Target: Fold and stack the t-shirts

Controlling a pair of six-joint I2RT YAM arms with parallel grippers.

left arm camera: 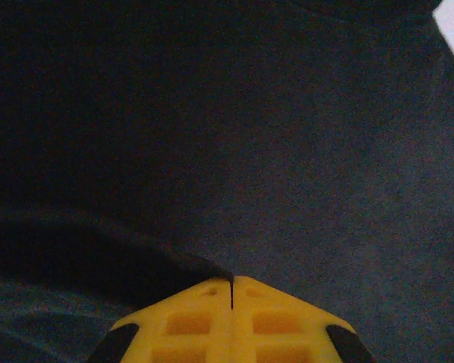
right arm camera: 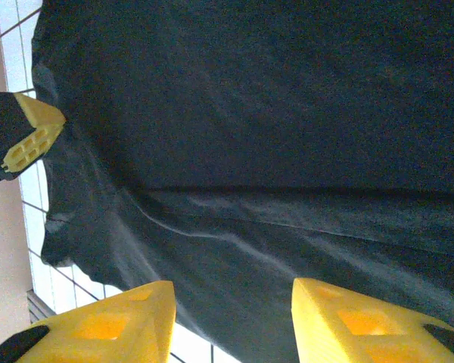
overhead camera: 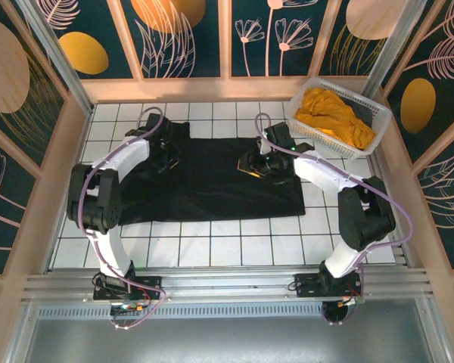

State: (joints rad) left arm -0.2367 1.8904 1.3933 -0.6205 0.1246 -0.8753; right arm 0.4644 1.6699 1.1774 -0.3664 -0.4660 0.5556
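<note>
The black t-shirt (overhead camera: 212,189) lies spread over the white tiles, with a fold line running across it in the right wrist view (right arm camera: 272,98). My left gripper (overhead camera: 166,155) sits on the shirt's far left part. Its jaws are shut (left arm camera: 232,280) and pinch a raised ridge of the black cloth (left arm camera: 287,151). My right gripper (overhead camera: 251,166) hovers over the shirt's right part, jaws open (right arm camera: 231,291) with the cloth below them and nothing between the fingers. The mustard-yellow t-shirt (overhead camera: 334,117) lies crumpled in the basket.
The white lattice basket (overhead camera: 383,128) stands at the back right corner of the tiled floor (overhead camera: 234,249). Wooden walls close the space at back and sides. A metal rail (overhead camera: 227,283) runs along the near edge by the arm bases. Bare tiles lie in front of the shirt.
</note>
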